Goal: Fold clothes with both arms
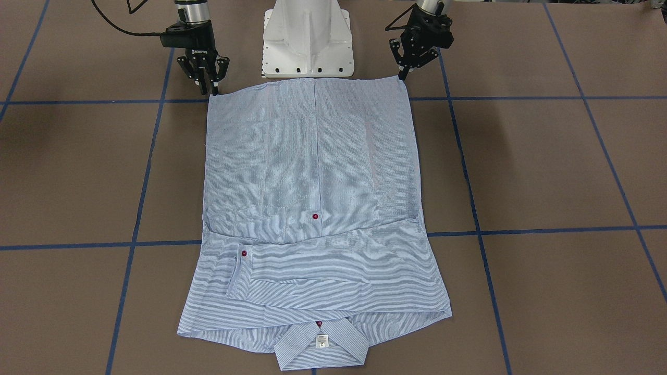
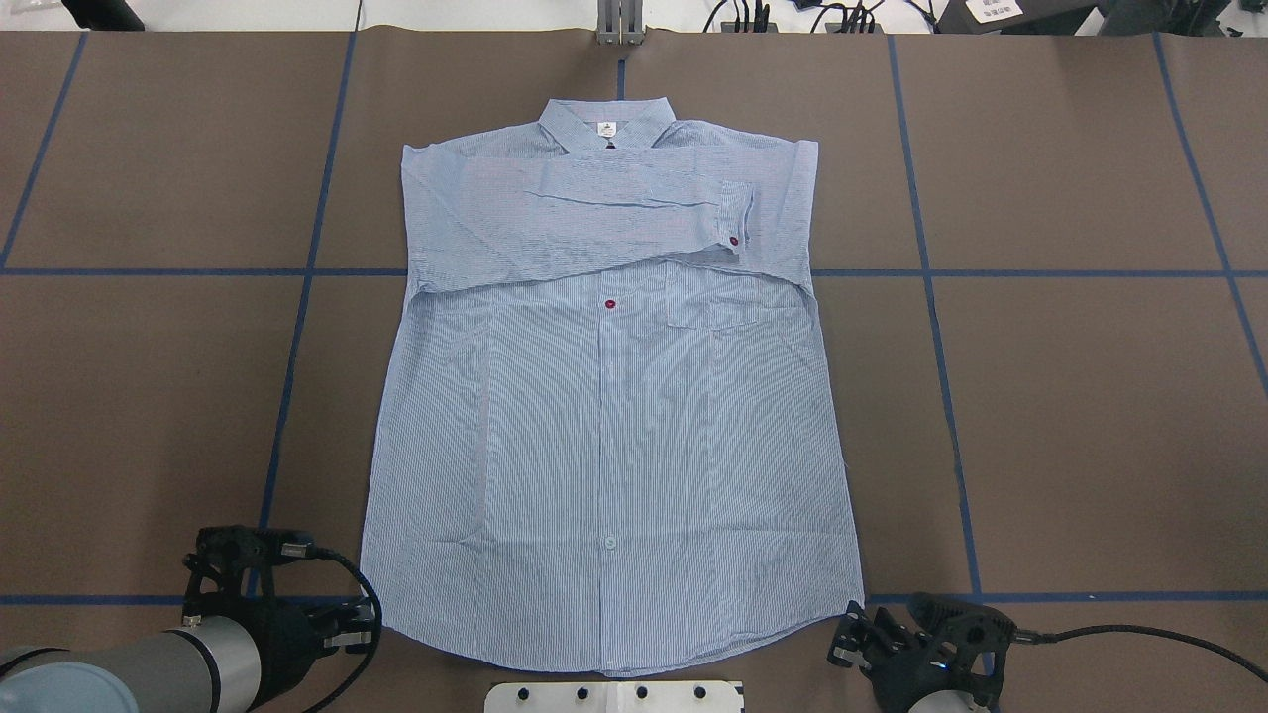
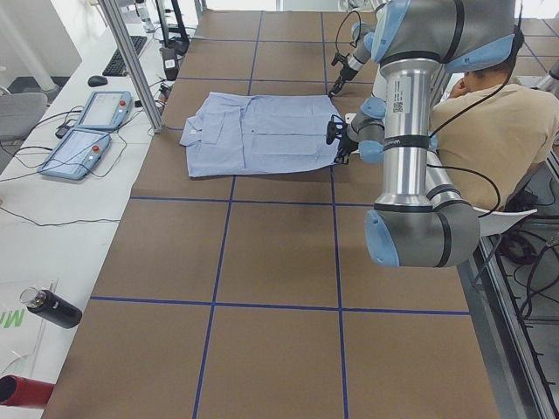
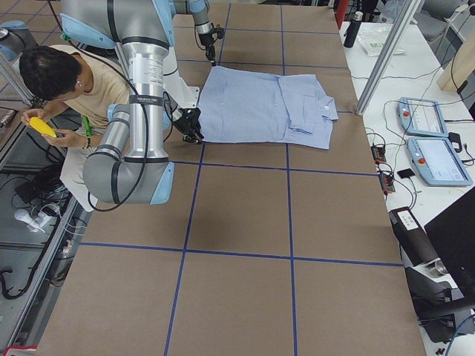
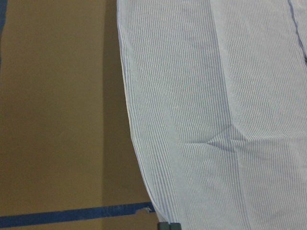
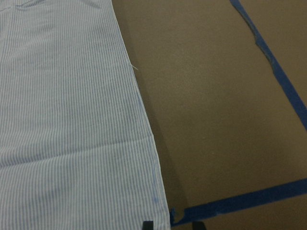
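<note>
The light blue striped shirt [image 2: 604,426] lies flat, face up, with its collar [image 2: 606,127] far from the robot and both sleeves folded across the chest. Its hem lies next to the robot base. My left gripper [image 2: 349,630] is raised a little above the table at the hem's left corner, and its fingertips [image 5: 169,225] look closed together on the hem edge. It also shows in the front-facing view [image 1: 404,74]. My right gripper [image 1: 207,89] is at the hem's right corner with a small gap between its fingers. The corner [image 6: 165,213] lies in that gap.
The brown table [image 2: 1070,416] carries a grid of blue tape lines. The white pedestal base [image 1: 307,39] stands just behind the hem. A seated person [image 4: 63,93] is beside the robot. Tablets [image 3: 87,131] and bottles [image 3: 52,307] lie on the side bench.
</note>
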### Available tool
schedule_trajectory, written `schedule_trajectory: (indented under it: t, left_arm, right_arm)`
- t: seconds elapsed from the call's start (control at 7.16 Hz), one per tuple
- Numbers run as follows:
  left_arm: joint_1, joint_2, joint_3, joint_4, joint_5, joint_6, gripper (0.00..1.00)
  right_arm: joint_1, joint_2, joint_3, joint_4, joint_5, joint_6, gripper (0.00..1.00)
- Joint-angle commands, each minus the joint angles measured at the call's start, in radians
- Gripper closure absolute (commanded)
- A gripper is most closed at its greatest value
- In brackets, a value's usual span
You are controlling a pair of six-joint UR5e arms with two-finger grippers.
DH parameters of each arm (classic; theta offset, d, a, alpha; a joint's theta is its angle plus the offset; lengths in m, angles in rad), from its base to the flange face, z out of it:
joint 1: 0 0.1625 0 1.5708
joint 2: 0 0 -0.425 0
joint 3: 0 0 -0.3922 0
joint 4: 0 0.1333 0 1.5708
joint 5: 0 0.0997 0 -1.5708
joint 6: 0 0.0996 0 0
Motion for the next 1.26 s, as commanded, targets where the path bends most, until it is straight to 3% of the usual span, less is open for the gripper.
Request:
schedule_trajectory:
  t: [0.0, 0.42, 0.56, 0.84, 0.98, 1.12]
  left_arm:
    - [-0.003, 0.000, 0.000, 0.000, 0.000, 0.000, 1.00]
    - [-0.003, 0.000, 0.000, 0.000, 0.000, 0.000, 1.00]
    - [-0.003, -0.003, -0.002, 0.000, 0.000, 0.000, 1.00]
    - [-0.017, -0.008, -0.020, 0.000, -0.009, 0.008, 1.00]
    - [-0.023, 0.001, -0.082, 0.002, -0.024, 0.052, 1.00]
    - [-0.084, 0.000, -0.138, 0.024, -0.116, 0.110, 1.00]
  right_arm:
    - [-0.007, 0.007, -0.002, 0.000, -0.005, 0.008, 0.69]
    - [-0.005, 0.019, -0.004, 0.000, -0.006, 0.011, 1.00]
    - [0.001, 0.022, 0.010, 0.000, -0.006, 0.011, 1.00]
    - [0.085, 0.010, 0.167, -0.026, 0.024, -0.014, 1.00]
    - [0.163, 0.019, 0.297, -0.149, 0.135, -0.053, 1.00]
    - [0.242, 0.060, 0.418, -0.270, 0.235, -0.077, 1.00]
